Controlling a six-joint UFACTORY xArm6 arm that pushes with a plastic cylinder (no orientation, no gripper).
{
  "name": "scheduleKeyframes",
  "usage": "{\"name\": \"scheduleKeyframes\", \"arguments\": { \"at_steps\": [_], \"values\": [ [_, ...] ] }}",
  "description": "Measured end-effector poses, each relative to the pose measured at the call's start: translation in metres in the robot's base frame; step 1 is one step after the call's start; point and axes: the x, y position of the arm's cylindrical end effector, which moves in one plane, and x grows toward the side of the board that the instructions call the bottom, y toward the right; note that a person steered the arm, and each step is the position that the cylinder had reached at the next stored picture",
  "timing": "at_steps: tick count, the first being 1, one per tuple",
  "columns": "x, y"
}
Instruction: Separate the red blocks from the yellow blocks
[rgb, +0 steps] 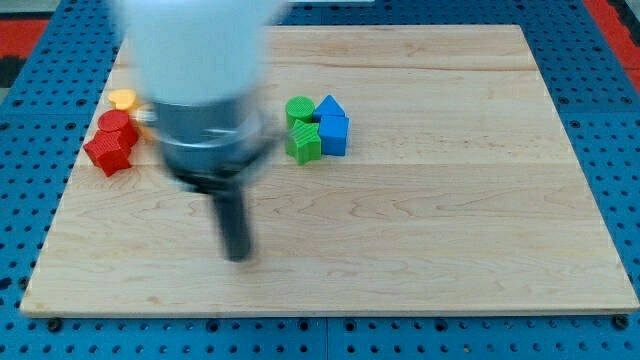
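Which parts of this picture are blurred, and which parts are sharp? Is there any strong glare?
In the camera view, the arm and its rod are smeared by motion blur, so my tip has soft edges. The wooden board, the red blocks, the yellow block, the green blocks and the blue blocks look sharp. Lighting is even, with no strong glare visible.

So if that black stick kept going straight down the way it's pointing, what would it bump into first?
Just the wooden board. My tip points straight down at bare wood, with no block under it. The red blocks sit off to the view's upper left, the green and blue ones to the upper right. Depth is hard to judge here.
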Motion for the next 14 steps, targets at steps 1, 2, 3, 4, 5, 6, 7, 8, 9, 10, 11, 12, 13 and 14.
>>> {"name": "scheduleKeyframes", "arguments": {
  "at_steps": [1, 2, 3, 4, 5, 6, 7, 8, 9, 10, 11, 12, 13, 14],
  "values": [
    [-0.033, -0.108],
    [-0.054, -0.180],
    [-0.054, -0.180],
    [-0.063, -0.181],
    [-0.106, -0.179],
    [-0.122, -0.179],
    [-0.131, -0.176],
    [-0.137, -0.174],
    [-0.142, -0.167],
    [-0.142, -0.154],
    [-0.151, -0.153],
    [-0.173, -0.146],
    [-0.159, -0.098],
    [-0.130, -0.029]
  ]
}}
